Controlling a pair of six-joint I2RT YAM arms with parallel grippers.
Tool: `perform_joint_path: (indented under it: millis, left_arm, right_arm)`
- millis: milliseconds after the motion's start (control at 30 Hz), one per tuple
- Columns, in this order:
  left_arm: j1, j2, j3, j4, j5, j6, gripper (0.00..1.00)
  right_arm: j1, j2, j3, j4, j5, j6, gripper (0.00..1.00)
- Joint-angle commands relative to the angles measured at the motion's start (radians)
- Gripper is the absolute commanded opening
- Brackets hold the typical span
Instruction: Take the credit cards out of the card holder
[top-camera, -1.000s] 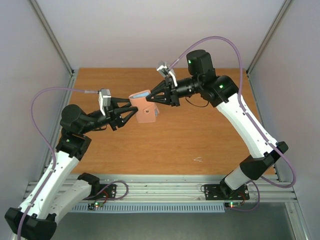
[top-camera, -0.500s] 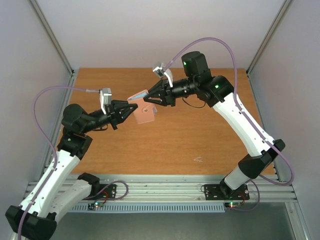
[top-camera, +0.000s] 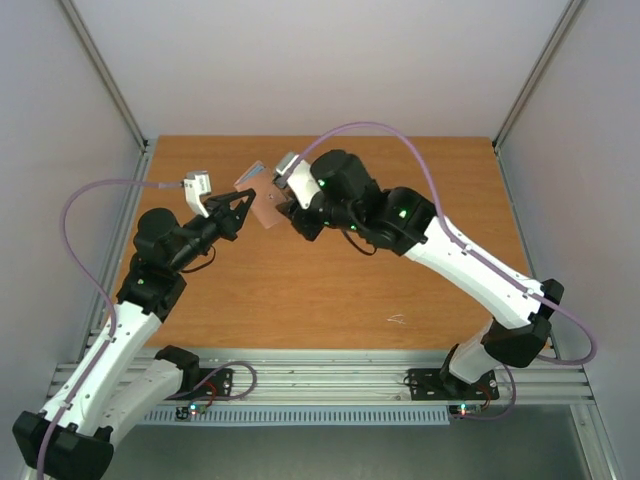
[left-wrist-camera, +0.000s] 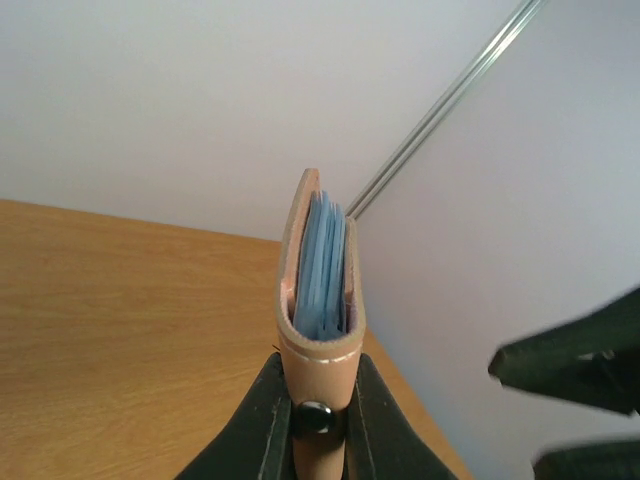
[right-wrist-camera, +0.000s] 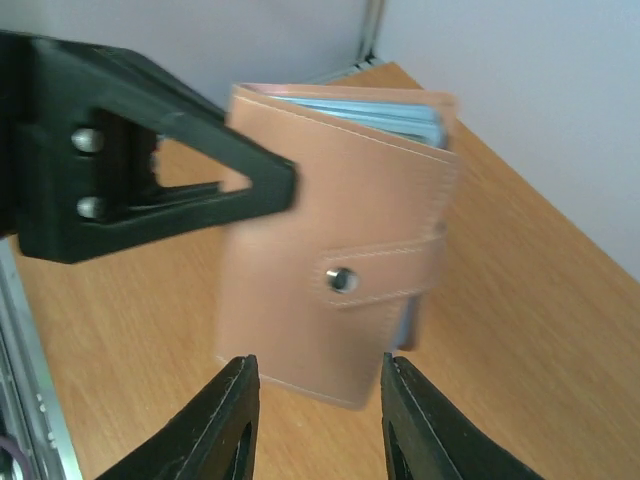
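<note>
- The left fingers (left-wrist-camera: 262, 430) now pinch the card holder (left-wrist-camera: 320, 300) at its snap end; a second ago they stood apart beside it.
- The right fingers (right-wrist-camera: 232, 425) have let go of it and stand spread.
- The card holder has moved left and farther back, and the right arm (top-camera: 450, 245) has swung left with it.

Your card holder (top-camera: 259, 203) is up off the table (top-camera: 300, 290), toward the back-left, pinched in your left gripper (top-camera: 241, 207). Right gripper (top-camera: 284, 203) sits just beside it on the right. The credit cards (left-wrist-camera: 322, 265) are tucked inside the holder.
</note>
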Motion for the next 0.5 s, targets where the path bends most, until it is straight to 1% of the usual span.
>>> perform_joint_path:
  millis: [0, 167, 300, 467]
  left_arm:
    - [0.000, -0.001, 0.007, 0.079, -0.025, -0.045, 0.00]
    - [0.000, -0.004, 0.006, 0.071, -0.029, -0.050, 0.00]
    - [0.000, -0.006, 0.005, 0.074, -0.028, -0.045, 0.00]
    - [0.000, -0.005, 0.007, 0.078, -0.021, -0.042, 0.00]
  right_arm:
    - [0.055, 0.056, 0.026, 0.055, 0.094, -0.063, 0.33]
    - [0.067, 0.172, 0.159, -0.024, 0.129, -0.076, 0.31]
    - [0.067, 0.197, 0.169, -0.019, 0.123, -0.094, 0.31]
    - [0.067, 0.211, 0.172, -0.004, 0.202, -0.100, 0.22]
